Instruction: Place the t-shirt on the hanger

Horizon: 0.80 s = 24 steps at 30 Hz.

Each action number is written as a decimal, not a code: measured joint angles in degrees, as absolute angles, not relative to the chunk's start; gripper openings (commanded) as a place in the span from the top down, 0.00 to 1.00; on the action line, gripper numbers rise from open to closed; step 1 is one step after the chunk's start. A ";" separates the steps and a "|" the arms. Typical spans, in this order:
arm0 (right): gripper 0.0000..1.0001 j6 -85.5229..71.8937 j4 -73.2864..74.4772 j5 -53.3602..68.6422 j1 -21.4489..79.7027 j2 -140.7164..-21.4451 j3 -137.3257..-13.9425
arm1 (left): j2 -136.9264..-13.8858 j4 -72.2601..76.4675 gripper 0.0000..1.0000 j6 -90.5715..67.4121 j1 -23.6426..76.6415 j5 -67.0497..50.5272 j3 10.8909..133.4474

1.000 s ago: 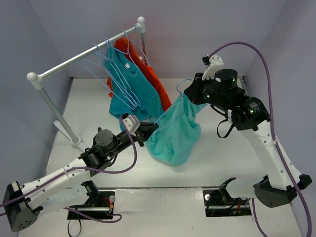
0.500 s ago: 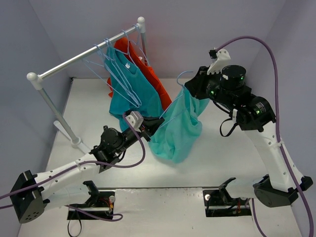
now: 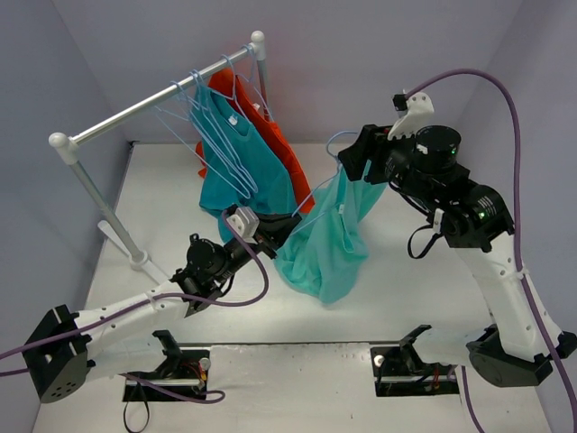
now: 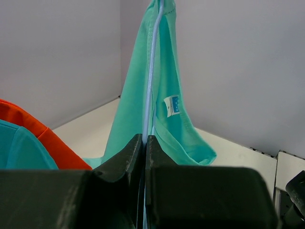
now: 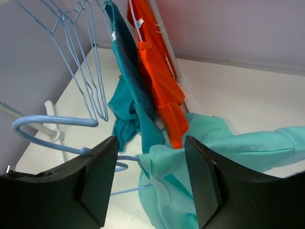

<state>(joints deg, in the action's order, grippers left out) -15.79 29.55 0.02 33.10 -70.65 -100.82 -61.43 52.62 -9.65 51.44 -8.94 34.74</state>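
Low in the frame's centre, the left gripper is pinched tight on the hanger, whose thin blue wire climbs straight up from the jaws. The t-shirt drapes over that wire mid-frame, its white label just right of it. Above, right of centre, the right gripper holds its jaws apart, with wire and mint cloth between them. Farther off, upper left, a darker teal shirt and an orange garment hang on the rail.
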 measured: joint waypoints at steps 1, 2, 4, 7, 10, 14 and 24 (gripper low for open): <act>0.39 -15.45 29.82 -0.63 33.10 -70.23 -100.58 | -61.42 53.07 1.00 -9.65 51.44 -8.92 34.53; 0.38 -15.05 30.27 -1.46 33.10 -69.72 -100.27 | -61.41 53.58 1.00 -9.65 51.44 -8.82 34.22; 0.37 -14.22 31.96 -2.96 33.10 -68.60 -99.43 | -61.35 55.14 1.00 -9.66 51.44 -8.31 33.71; 0.35 -12.47 33.99 -5.54 33.10 -67.07 -98.19 | -60.33 56.97 1.00 -9.67 51.42 -7.53 33.12; 0.31 -9.96 35.29 -7.89 33.10 -65.34 -96.31 | -58.82 57.86 1.00 -9.65 51.42 -7.49 31.98; 0.25 -4.79 36.75 -9.67 33.10 -63.37 -95.11 | -57.40 57.35 1.00 -9.65 51.42 -8.61 31.39; 0.15 14.87 37.32 -2.25 33.08 -63.11 -98.13 | -50.85 50.15 1.00 -9.41 51.29 -13.07 31.11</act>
